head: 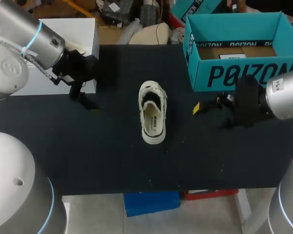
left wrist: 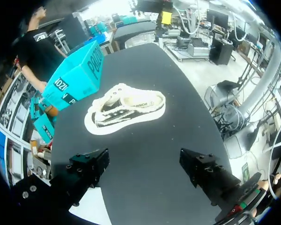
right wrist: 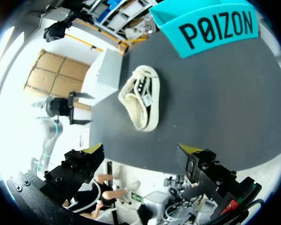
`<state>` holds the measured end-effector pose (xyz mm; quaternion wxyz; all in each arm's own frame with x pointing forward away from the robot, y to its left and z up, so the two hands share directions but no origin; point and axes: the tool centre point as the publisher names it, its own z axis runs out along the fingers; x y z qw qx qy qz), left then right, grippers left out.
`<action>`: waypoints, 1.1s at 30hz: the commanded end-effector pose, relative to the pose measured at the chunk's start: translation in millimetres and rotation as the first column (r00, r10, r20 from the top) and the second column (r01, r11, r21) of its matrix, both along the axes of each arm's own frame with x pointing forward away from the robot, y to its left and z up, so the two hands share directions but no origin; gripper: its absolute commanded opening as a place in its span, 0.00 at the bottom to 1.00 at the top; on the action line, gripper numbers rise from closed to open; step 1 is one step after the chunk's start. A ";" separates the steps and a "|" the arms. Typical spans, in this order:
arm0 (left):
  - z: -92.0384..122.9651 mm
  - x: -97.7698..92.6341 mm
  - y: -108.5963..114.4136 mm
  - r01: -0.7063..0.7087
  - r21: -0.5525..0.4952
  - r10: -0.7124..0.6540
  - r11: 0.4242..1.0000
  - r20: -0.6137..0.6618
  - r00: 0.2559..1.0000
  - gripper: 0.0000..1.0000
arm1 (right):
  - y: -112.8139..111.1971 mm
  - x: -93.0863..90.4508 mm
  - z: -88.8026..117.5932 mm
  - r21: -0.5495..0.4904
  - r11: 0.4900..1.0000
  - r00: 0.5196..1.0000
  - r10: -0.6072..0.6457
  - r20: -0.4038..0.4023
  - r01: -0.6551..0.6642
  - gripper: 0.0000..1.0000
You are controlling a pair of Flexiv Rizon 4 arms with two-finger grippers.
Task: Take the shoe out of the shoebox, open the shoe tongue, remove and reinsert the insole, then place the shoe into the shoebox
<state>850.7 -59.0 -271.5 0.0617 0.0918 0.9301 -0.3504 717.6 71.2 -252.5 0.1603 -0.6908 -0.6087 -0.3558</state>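
I work over a table (head: pixel 107 161) with a flat, matt black top that runs wide from my left side to my right under even light, and a plain white box (head: pixel 83 31) sits at its left rear corner.

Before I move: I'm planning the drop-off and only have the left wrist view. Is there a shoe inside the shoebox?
Observer: No. The head view shows the shoebox open on top with no shoe inside.
Operator: And my right arm's jaws, open or shut?
Observer: Open. In the right wrist view the right arm has its jaws apart with nothing between them, and the shoe lies ahead on the table.
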 end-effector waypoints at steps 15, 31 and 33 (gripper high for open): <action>-4.6 -3.0 9.0 -0.187 -0.140 0.162 0.972 -0.173 0.971 1.00 | -6.0 7.0 2.3 -0.078 0.997 0.999 0.008 -0.035 -0.011 1.00; -4.6 -3.0 9.0 -0.187 -0.140 0.162 0.972 -0.173 0.971 1.00 | 18.4 83.5 10.3 -0.628 0.757 0.970 0.034 -0.241 -0.183 1.00; -4.6 -3.0 9.0 -0.187 -0.140 0.162 0.972 -0.173 0.971 1.00 | 15.8 86.6 13.5 -0.629 0.762 0.978 0.021 -0.208 -0.150 1.00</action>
